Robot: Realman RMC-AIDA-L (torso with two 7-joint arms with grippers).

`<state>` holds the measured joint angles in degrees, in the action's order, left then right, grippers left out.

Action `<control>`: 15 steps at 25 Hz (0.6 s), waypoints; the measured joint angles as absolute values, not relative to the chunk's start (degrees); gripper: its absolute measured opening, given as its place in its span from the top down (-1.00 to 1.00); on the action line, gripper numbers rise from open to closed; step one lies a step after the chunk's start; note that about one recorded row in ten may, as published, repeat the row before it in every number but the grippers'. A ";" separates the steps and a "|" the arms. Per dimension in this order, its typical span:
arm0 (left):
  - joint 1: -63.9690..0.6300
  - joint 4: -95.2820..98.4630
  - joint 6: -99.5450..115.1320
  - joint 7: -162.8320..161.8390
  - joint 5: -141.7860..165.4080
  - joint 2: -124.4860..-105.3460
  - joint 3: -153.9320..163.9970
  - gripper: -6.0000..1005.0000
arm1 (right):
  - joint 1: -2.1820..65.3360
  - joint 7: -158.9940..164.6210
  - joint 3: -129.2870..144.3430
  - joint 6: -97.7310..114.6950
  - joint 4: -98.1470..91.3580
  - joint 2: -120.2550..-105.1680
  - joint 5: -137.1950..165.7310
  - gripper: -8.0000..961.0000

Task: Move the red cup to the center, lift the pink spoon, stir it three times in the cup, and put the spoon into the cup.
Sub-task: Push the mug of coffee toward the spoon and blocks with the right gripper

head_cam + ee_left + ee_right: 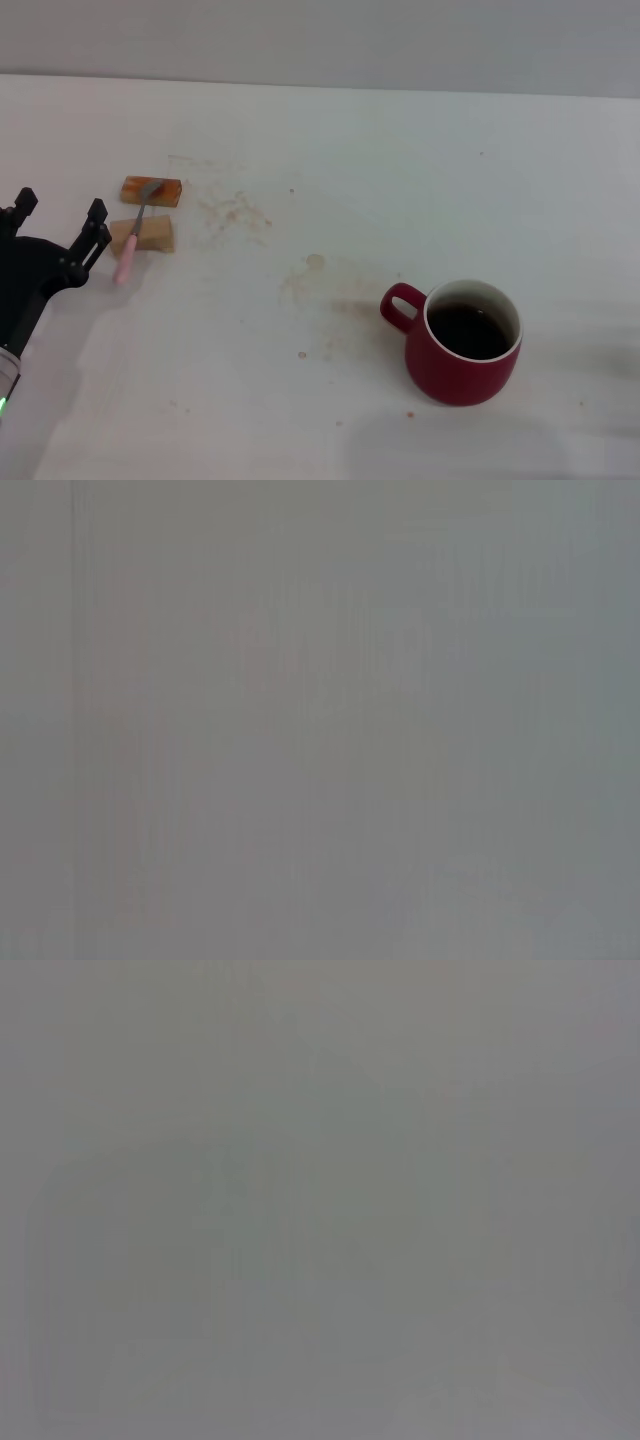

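The red cup (465, 345) stands on the white table at the front right of centre, handle pointing left, with dark liquid inside. The pink spoon (133, 238) lies at the far left, resting across an orange block (151, 190) and a tan block (143, 237), its grey bowl on the orange one and its pink handle end on the table. My left gripper (58, 222) is open and empty at the left edge, just left of the spoon's handle. My right gripper is out of view. Both wrist views show only plain grey.
Brown stains (235, 210) mark the table (330, 150) between the blocks and the cup. The table's far edge meets a grey wall.
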<state>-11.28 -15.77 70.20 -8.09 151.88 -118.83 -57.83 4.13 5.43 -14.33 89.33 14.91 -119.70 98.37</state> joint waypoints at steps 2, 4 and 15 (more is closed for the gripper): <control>-11.29 -15.71 70.15 -8.09 151.88 -118.82 -57.83 -0.65 | 4.01 5.44 -14.33 89.40 15.12 -119.73 98.36 0.98; -11.23 -15.70 70.13 -8.08 151.88 -118.82 -57.83 -0.64 | 3.97 5.45 -14.32 89.42 15.56 -119.76 98.43 0.98; -11.11 -15.63 69.76 -8.09 151.88 -118.74 -57.83 -0.64 | 3.09 5.16 -12.11 89.23 18.80 -119.74 98.48 0.98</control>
<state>-11.11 -15.63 69.76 -8.09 151.88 -118.74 -57.83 3.09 5.16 -12.10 89.23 18.80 -119.74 98.48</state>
